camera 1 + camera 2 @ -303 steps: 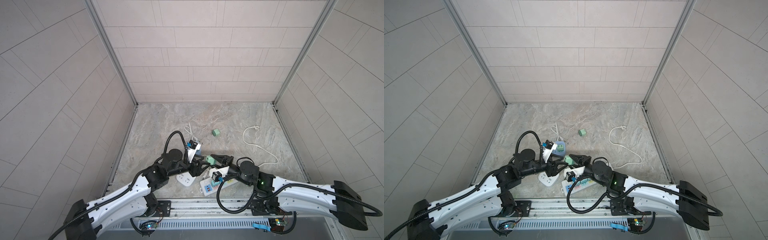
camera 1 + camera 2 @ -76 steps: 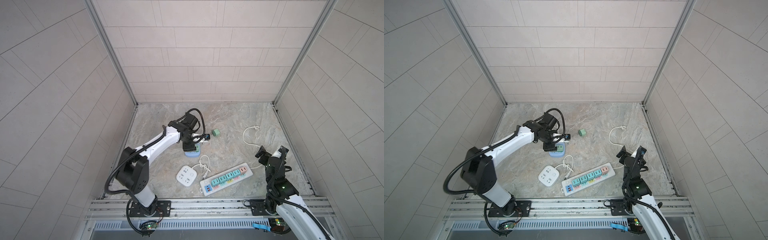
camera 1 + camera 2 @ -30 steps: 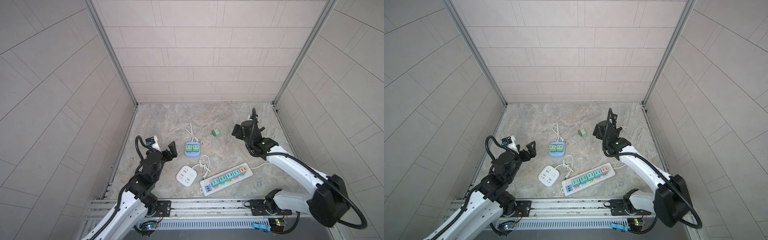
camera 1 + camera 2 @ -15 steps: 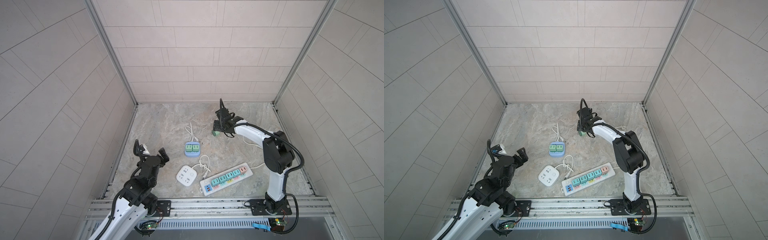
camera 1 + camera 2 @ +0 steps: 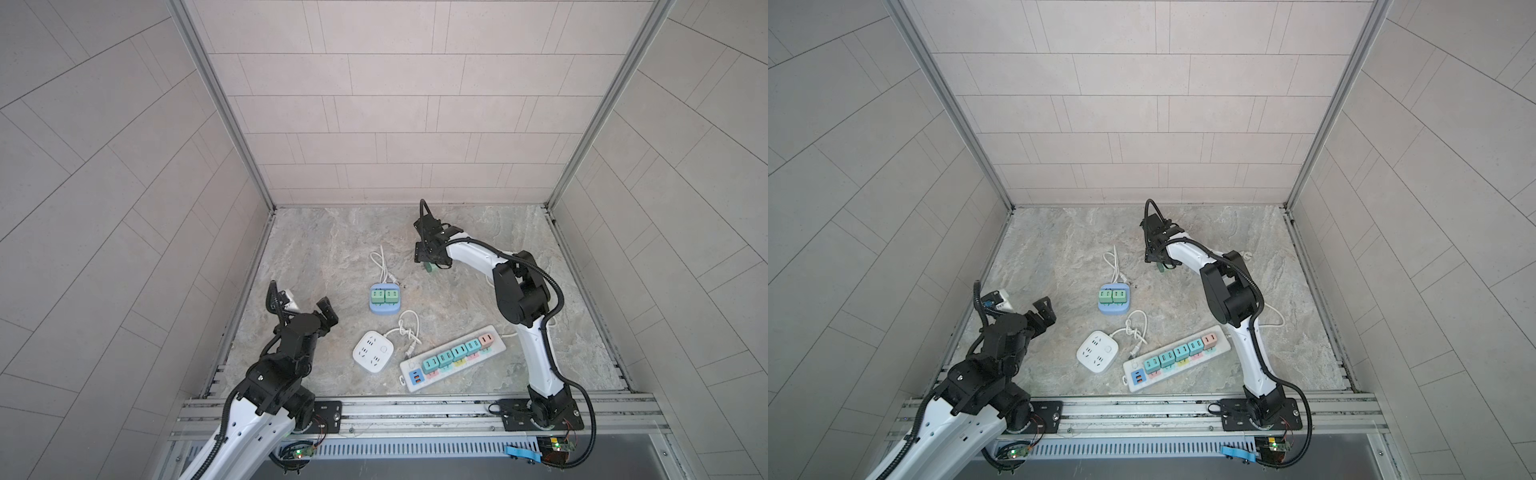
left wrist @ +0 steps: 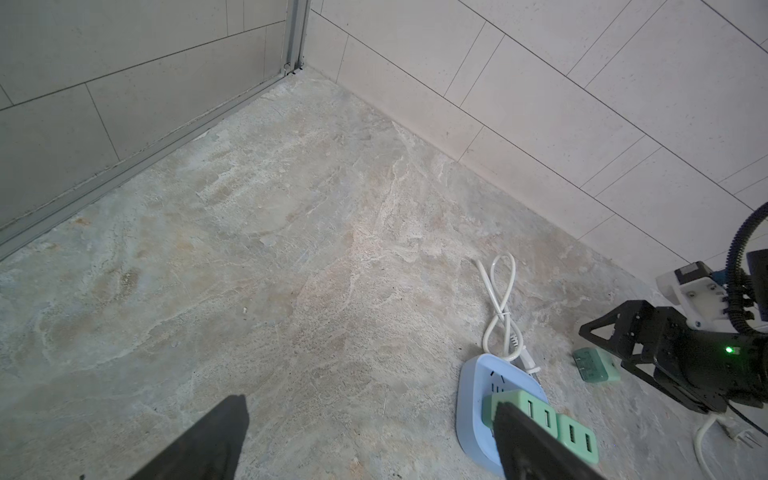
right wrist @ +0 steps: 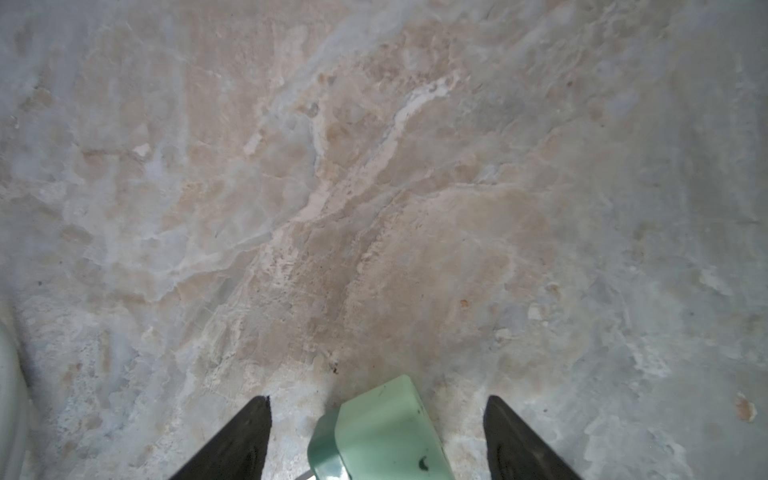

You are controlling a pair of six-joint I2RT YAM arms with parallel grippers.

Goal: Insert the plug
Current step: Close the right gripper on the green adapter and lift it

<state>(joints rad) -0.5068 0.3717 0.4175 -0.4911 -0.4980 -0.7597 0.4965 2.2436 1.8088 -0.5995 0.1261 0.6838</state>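
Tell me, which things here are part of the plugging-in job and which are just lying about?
In the job: loose green plug, right gripper open around it, blue socket block (likely target).
Lying about: white square socket, long power strip.

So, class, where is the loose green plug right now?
In a top view the loose green plug lies on the floor right of centre, between the open jaws of the right gripper, beyond the blue power cube.
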